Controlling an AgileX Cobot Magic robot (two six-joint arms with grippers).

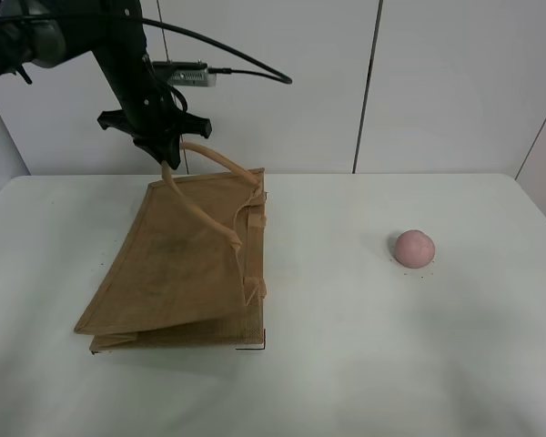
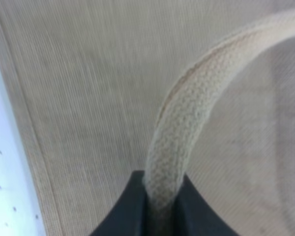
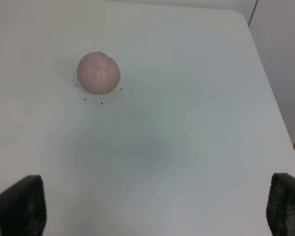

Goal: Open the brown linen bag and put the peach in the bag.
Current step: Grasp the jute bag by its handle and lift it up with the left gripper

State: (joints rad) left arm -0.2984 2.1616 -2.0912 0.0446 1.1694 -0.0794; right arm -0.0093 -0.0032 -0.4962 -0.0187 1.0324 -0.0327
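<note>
- Our left gripper (image 1: 168, 159) hangs over the far left of the white bench (image 1: 364, 373), its jaws clamped on a loop handle (image 1: 226, 160) of the bag (image 1: 168, 273).
- In the left wrist view we see the woven handle come out from between the two dark fingers (image 2: 123, 214), pinched tight. The bag's coarse tan cloth fills the frame behind it.
- The bag lies on the left half of the bench with its mouth end toward the middle of the bench. We see its upper panel drawn up and tilted at the handle end, while a folded side rests on the bench near the front edge.
- The peach (image 1: 414, 248) sits alone on the right half of the bench, well apart from the bag. It is pink and round, and a few small dark dots mark the surface around it.
- Our right gripper (image 3: 152, 209) hovers above bare bench, its two dark fingertips (image 3: 17, 206) spread wide at the corners of the right wrist view, with nothing between them.
- In that same view the peach lies ahead of the right gripper, clear of both fingertips and untouched.
</note>
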